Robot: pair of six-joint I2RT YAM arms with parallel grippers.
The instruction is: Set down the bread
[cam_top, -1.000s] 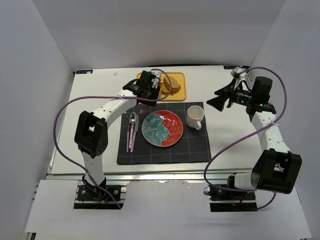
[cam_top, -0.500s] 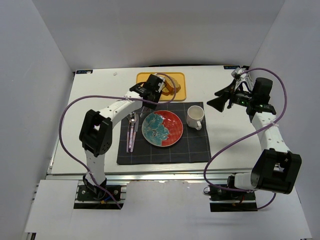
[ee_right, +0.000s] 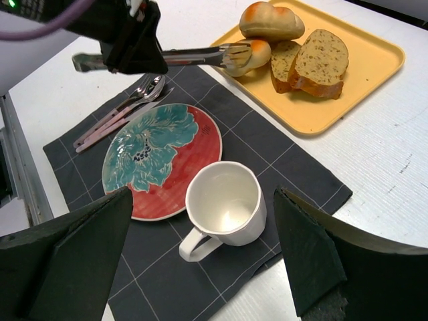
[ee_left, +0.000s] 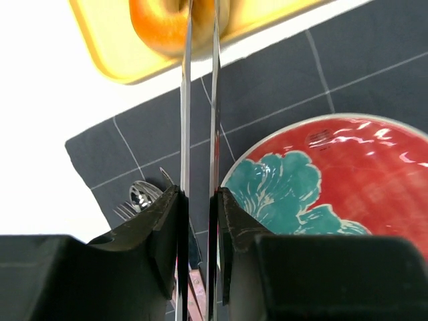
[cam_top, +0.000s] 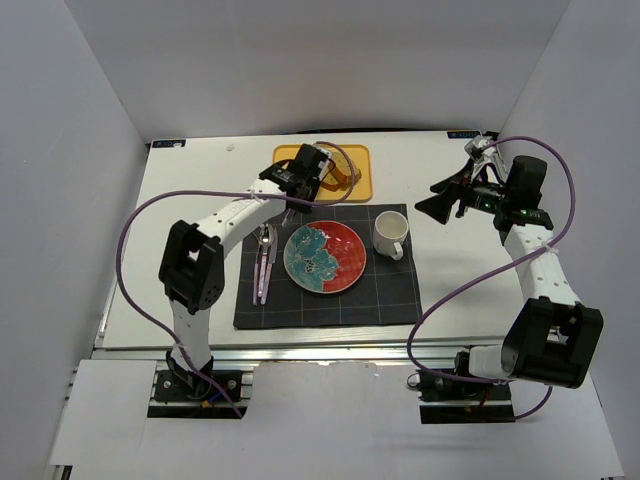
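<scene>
Bread [ee_left: 157, 23] between tongs [ee_left: 185, 134] of left end effector [ee_left: 198, 200], at yellow tray [ee_left: 100, 40] edge.

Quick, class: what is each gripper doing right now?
Left gripper: shut on the tongs, whose tips are at the bread.
Right gripper: open, holding nothing.

Red-and-teal plate [cam_top: 325, 258], white mug [cam_top: 390, 234] and cutlery [cam_top: 265, 262] on dark placemat [cam_top: 390, 295]; metal tongs [ee_right: 200, 55] over yellow tray [cam_top: 358, 165]

One overhead, two wrist views.
Top external looks down from near edge; left wrist close over plate [ee_left: 348, 180] and tray [ee_left: 100, 47]; right wrist sees both obliquely from right edge.
</scene>
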